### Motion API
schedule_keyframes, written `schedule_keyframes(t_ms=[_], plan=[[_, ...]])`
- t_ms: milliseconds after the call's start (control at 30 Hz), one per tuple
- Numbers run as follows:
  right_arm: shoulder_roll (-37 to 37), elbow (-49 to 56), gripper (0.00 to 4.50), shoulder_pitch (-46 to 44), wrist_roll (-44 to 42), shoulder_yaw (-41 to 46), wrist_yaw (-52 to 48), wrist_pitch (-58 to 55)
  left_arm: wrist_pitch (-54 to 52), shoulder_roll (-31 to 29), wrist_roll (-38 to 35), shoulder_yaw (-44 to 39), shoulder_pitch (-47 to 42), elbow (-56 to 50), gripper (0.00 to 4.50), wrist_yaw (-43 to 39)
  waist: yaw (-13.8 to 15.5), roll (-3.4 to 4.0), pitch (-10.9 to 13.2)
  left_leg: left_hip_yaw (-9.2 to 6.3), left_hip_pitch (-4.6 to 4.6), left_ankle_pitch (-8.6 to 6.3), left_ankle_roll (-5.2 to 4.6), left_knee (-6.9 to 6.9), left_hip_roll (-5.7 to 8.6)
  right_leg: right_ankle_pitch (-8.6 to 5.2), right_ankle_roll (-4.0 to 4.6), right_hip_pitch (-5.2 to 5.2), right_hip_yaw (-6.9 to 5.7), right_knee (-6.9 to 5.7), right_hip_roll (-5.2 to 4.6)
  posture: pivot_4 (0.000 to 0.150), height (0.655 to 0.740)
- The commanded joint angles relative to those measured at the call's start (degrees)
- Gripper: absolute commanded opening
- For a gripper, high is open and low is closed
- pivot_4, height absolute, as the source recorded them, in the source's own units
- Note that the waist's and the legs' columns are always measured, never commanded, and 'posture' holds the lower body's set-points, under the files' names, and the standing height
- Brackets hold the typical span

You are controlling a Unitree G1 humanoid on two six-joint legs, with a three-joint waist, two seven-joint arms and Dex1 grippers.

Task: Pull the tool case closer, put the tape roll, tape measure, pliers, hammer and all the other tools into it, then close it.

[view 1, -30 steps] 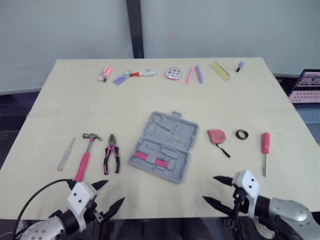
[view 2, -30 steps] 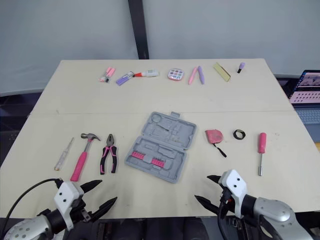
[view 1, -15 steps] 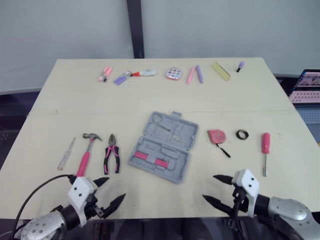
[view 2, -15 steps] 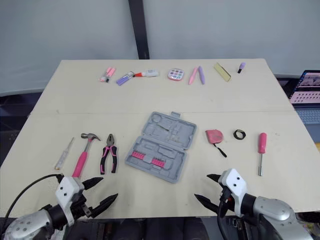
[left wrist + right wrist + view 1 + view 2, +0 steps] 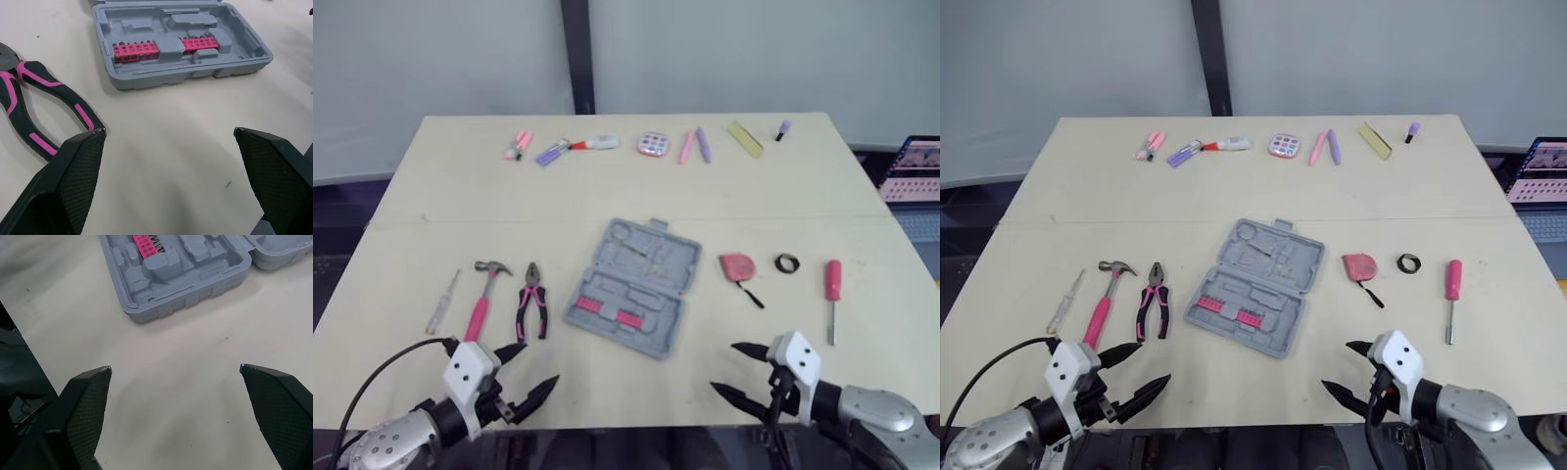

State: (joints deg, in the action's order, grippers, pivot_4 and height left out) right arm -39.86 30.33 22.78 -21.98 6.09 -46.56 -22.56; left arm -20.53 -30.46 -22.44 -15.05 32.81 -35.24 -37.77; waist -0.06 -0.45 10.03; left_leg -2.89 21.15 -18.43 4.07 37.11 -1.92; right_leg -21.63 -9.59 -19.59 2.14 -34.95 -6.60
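Tool case (image 5: 633, 286) lies apart, beyond left hand (image 5: 538, 364).

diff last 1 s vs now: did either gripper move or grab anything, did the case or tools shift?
The left gripper, open and empty, crept slightly forward toward the handle ends of the hammer and pliers; it took hold of nothing. The right gripper, open, stayed put. The tool case, hammer and pliers lie where they were.
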Motion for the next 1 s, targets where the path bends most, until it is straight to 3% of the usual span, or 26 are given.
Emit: schedule_keyframes(t_ms=[33,267,300,567,833,1000], plan=[[0.37,1.16,3.62,0.07,-0.78,0.95,-0.04,0.97,-0.01,-0.89,-1.44,-1.18,-0.55,-2.13,3.65,-0.56,0.02,0.00,0.00,0.00,0.00,0.00,0.00,0.00,0.00,0.00,0.00,0.00,0.00,0.00,0.00,0.150,0.7400],[-0.38,0.56,0.16,-2.26,-1.19,1.51,-0.46,0.50,-3.61,-5.94,-4.25,-3.14,-12.21,1.89,0.19,-1.98,0.02,0.02,-0.01,-0.01,-0.01,0.01,0.01,0.02,0.00,0.00,0.00,0.00,0.00,-0.06,0.00,0.150,0.7400],[-0.39,0.35,0.02,-2.98,-1.22,1.46,-0.37,0.24,-4.21,-6.84,-4.38,-3.02,-14.26,3.04,0.03,-2.36,0.00,0.03,-0.02,-0.01,-0.02,0.01,0.01,0.01,0.00,0.00,0.00,0.00,0.00,-0.06,0.00,0.150,0.7400],[-1.84,-3.40,0.02,-12.97,1.78,-3.24,0.08,-4.21,-9.58,-14.04,-4.01,3.32,-37.41,22.23,0.03,-9.39,-0.13,0.04,-0.01,0.00,-0.01,0.04,0.03,-0.01,0.00,0.00,0.00,-0.12,-0.02,-0.28,0.02,0.150,0.7400],[2.33,-12.42,0.02,-25.27,3.92,-6.54,5.78,-9.66,-3.43,-11.05,1.77,11.77,-54.14,43.86,0.03,-14.97,-0.28,0.02,0.00,0.15,0.07,0.07,0.05,0.02,0.00,0.00,0.00,-0.48,-0.07,-0.80,-0.01,0.150,0.7400],[5.68,-16.49,0.02,-28.44,5.46,-7.42,8.12,-9.54,2.81,-8.18,6.27,15.83,-59.95,54.21,0.03,-17.25,-0.41,0.02,-0.01,0.31,0.16,0.08,0.07,0.03,0.00,0.00,0.00,-0.85,-0.16,-1.02,-0.05,0.150,0.7400]])
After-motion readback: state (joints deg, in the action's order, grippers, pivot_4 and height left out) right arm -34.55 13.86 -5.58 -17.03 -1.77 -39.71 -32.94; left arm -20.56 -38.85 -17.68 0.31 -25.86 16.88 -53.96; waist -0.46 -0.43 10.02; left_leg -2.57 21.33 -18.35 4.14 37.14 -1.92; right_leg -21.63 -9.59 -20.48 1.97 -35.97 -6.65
